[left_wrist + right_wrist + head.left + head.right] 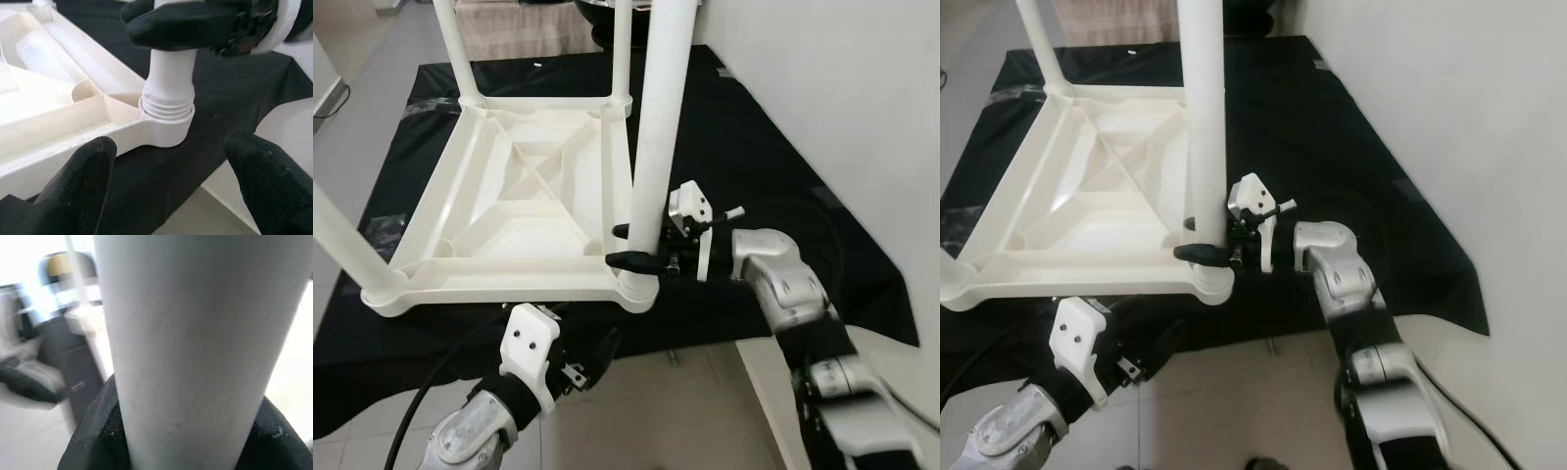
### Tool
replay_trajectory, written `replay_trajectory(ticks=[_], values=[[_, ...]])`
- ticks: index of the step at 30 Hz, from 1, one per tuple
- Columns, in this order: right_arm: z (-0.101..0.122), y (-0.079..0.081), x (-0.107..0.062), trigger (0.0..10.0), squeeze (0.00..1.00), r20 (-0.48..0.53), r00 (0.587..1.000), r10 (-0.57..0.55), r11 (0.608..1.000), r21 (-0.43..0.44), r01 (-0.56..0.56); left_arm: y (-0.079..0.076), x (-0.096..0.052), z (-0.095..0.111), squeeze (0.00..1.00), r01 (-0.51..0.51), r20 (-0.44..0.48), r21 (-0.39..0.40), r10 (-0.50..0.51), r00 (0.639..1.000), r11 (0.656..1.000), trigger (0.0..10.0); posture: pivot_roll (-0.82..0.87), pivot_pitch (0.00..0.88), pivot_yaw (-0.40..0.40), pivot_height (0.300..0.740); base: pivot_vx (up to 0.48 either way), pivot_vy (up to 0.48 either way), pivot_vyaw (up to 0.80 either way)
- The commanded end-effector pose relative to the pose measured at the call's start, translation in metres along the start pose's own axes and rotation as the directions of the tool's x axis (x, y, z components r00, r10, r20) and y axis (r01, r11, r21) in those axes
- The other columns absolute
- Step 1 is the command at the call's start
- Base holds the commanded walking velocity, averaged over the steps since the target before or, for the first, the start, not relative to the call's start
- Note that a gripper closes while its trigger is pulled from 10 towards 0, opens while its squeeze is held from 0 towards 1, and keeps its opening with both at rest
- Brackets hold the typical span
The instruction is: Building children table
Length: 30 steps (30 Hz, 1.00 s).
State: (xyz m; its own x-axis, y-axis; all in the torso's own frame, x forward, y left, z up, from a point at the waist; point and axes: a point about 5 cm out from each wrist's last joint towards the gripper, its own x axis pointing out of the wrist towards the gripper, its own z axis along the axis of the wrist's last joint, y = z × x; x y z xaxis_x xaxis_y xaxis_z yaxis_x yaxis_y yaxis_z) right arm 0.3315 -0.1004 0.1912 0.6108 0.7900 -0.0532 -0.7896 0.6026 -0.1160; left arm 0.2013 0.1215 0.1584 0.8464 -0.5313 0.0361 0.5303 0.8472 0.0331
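Table leg (658, 127) upright in its corner socket, clenched by right end effector (628, 246).

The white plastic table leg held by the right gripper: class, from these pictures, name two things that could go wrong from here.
1. Threads show above the corner socket, so the white plastic table leg looks not fully seated; it might cross-thread or lean.
2. The right gripper grips it low down, and the open left gripper touches nothing, so the upturned white table top could shift on the black cloth.
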Motion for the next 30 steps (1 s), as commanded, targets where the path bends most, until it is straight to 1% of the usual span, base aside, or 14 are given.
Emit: replay_trajectory(ticks=[1, 3, 5, 13, 14, 15, 16, 17, 18, 21, 23, 25, 29, 30], values=[[-0.030, -0.021, -0.020, 0.0, 0.00, -0.195, 0.882, -0.429, 0.900, -0.012, 0.435, 0.001, -0.001, -0.002, 0.00, -0.001, -0.007, 0.000, 0.001, 1.000, 1.000, 10.0, -0.01, 0.189, -0.045, 0.740, 0.000, 0.000, 0.00], [-0.033, 0.009, -0.033, 0.0, 0.00, -0.206, 0.754, -0.623, 0.775, -0.040, 0.630, 0.005, 0.000, -0.001, 0.00, -0.004, -0.006, 0.012, 0.004, 1.000, 1.000, 10.0, -0.02, 0.190, -0.032, 0.740, 0.000, 0.000, 0.00], [-0.029, 0.028, -0.023, 0.0, 0.00, -0.171, 0.781, -0.600, 0.794, -0.007, 0.608, 0.007, 0.002, -0.001, 0.00, -0.002, -0.006, 0.020, 0.002, 1.000, 1.000, 10.0, -0.04, 0.177, -0.015, 0.740, 0.000, 0.000, 0.00], [-0.020, 0.018, 0.004, 0.0, 0.00, -0.127, 0.793, -0.596, 0.798, 0.024, 0.603, 0.008, 0.012, -0.002, 0.00, 0.011, 0.009, 0.039, -0.012, 1.000, 0.999, 10.0, -0.04, 0.153, -0.022, 0.740, 0.000, 0.000, 0.00], [-0.013, 0.018, 0.007, 7.9, 0.00, -0.110, 0.796, -0.595, 0.800, 0.020, 0.600, 0.008, 0.013, -0.002, 0.00, 0.006, 0.012, 0.038, -0.006, 1.000, 0.999, 10.0, -0.05, 0.147, -0.027, 0.740, 0.000, 0.000, 0.00], [-0.009, 0.018, 0.008, 7.9, 0.00, -0.100, 0.796, -0.596, 0.799, 0.016, 0.601, 0.008, 0.013, -0.002, 0.00, 0.002, 0.014, 0.036, -0.003, 1.000, 0.999, 10.0, -0.05, 0.147, -0.027, 0.740, 0.000, 0.000, 0.00], [-0.002, 0.019, 0.009, 10.0, 0.00, -0.065, 0.817, -0.573, 0.817, 0.025, 0.576, 0.008, 0.014, -0.002, 0.00, -0.001, 0.016, 0.035, 0.000, 1.000, 0.999, 10.0, -0.05, 0.144, -0.027, 0.740, 0.000, 0.000, 0.00], [0.003, 0.018, 0.010, 10.0, 0.67, -0.035, 0.834, -0.551, 0.834, 0.015, 0.552, 0.009, 0.014, -0.002, 0.00, -0.005, 0.018, 0.034, 0.005, 1.000, 0.999, 10.0, -0.05, 0.144, -0.027, 0.740, 0.000, 0.000, 0.00], [0.008, 0.020, 0.011, 10.0, 1.00, -0.010, 0.859, -0.511, 0.859, 0.032, 0.511, 0.009, 0.015, -0.002, 0.00, -0.009, 0.020, 0.033, 0.008, 1.000, 0.999, 10.0, -0.05, 0.142, -0.030, 0.740, 0.000, 0.000, 0.00], [0.020, 0.021, 0.013, 10.0, 1.00, 0.064, 0.921, -0.384, 0.921, 0.096, 0.377, 0.008, 0.016, -0.003, 0.00, -0.011, 0.023, 0.034, 0.010, 1.000, 0.999, 10.0, -0.05, 0.137, -0.036, 0.740, 0.000, 0.000, 0.00], [0.024, 0.021, 0.014, 10.0, 1.00, 0.094, 0.942, -0.322, 0.945, 0.095, 0.313, 0.008, 0.017, -0.003, 0.00, -0.012, 0.024, 0.034, 0.011, 1.000, 0.999, 10.0, -0.06, 0.137, -0.036, 0.740, 0.000, 0.000, 0.00], [0.031, 0.020, 0.014, 10.0, 1.00, 0.128, 0.979, -0.159, 0.986, 0.069, 0.151, 0.008, 0.018, -0.003, 0.00, -0.013, 0.026, 0.032, 0.012, 1.000, 0.999, 10.0, -0.06, 0.133, -0.037, 0.740, 0.000, 0.000, 0.00], [0.033, 0.014, 0.015, 10.0, 1.00, 0.116, 0.992, 0.050, 0.999, -0.001, -0.051, 0.009, 0.019, -0.004, 0.00, -0.014, 0.030, 0.030, 0.013, 0.999, 0.999, 10.0, -0.06, 0.133, -0.033, 0.740, 0.000, 0.000, 0.00], [0.032, 0.010, 0.017, 10.0, 0.00, 0.065, 0.982, 0.179, 0.983, -0.062, -0.175, 0.009, 0.019, -0.004, 0.00, -0.015, 0.032, 0.029, 0.014, 0.999, 0.999, 10.0, -0.06, 0.131, -0.037, 0.740, 0.000, 0.000, 0.00]])
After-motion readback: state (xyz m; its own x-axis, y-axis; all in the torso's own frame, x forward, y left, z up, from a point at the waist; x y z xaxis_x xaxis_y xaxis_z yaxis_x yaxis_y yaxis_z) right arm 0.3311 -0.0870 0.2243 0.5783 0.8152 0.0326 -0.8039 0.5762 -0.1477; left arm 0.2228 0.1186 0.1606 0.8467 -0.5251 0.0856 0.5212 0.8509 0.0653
